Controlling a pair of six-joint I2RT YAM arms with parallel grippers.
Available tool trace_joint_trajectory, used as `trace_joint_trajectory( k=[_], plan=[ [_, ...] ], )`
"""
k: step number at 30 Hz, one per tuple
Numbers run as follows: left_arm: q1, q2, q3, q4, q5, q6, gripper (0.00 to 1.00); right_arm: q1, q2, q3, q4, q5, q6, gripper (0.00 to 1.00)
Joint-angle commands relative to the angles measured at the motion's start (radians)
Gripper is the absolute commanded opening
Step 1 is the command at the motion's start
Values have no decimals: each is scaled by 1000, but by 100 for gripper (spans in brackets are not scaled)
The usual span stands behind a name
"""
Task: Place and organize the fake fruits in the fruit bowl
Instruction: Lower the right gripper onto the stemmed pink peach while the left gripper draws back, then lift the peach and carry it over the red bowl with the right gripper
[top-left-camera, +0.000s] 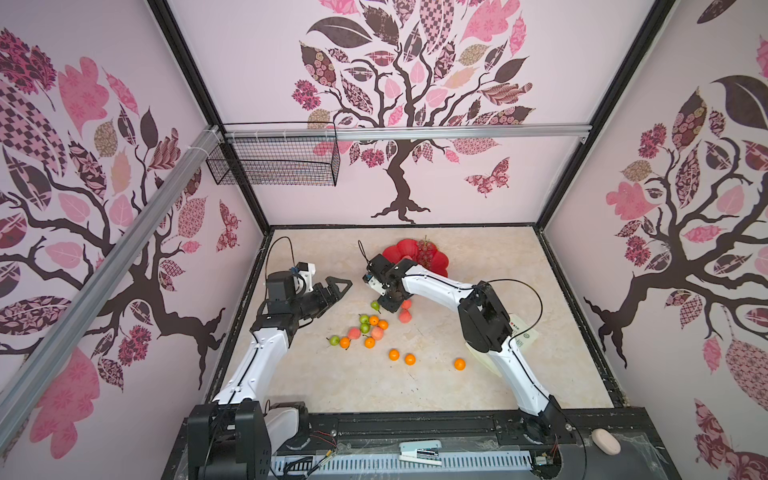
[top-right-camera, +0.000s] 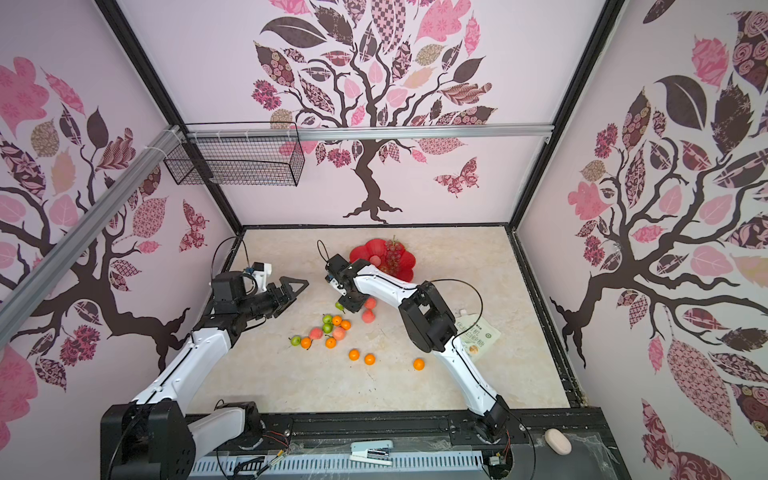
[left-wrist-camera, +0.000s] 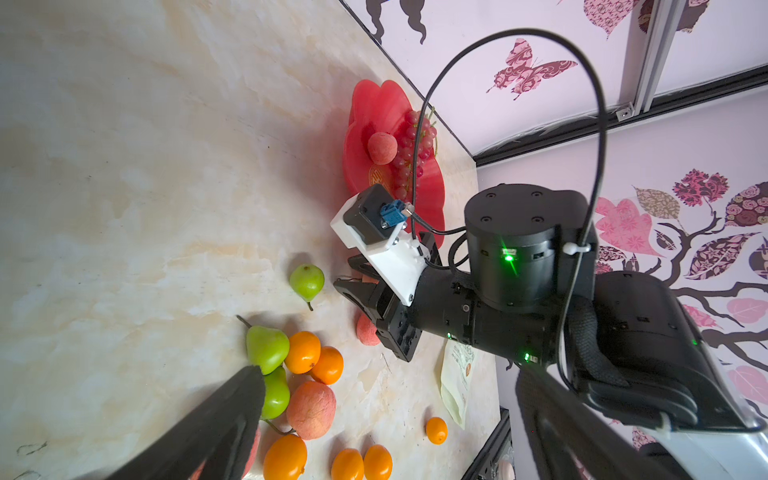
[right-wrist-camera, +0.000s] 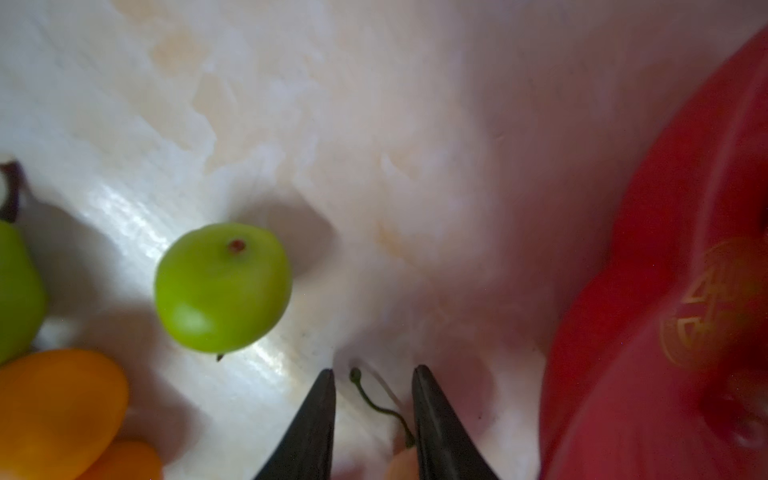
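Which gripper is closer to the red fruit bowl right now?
Right. The right gripper, part open, sits just in front of the near rim of the fruit bowl. The left gripper hangs open, well off to the bowl's left.

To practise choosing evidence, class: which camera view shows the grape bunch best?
The left wrist view: the grape bunch shows single grapes, lying in the fruit bowl, though a cable crosses it. Both top views show it small and far off. The right wrist view misses it.

Top views overhead; wrist views share fruit bowl (left-wrist-camera: 365, 108)
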Motion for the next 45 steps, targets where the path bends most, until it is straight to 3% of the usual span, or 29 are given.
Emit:
trace_joint_trajectory(
  k=[1, 10, 27, 33, 38, 45],
  plan=[
    [9, 0, -29, 29, 7, 1, 98, 6, 40, 26, -29, 17, -9, 35],
    [12, 6, -32, 36, 12, -2, 98, 6, 45, 10, -41, 19, -1, 32],
    [12, -8, -19, -6, -27, 39, 98, 6, 20, 84, -95, 46, 60, 4],
    [-9, -17, -9, -33, -69, 59, 98, 6, -66, 81, -104, 72, 103, 0],
    [-65, -35, 4, -61, -103, 86, 98, 6, -172, -22, -38, 112, 115, 0],
    [-124, -46, 22, -81, -127, 120, 98, 1, -351, -188, 72, 79, 169, 0]
  ],
)
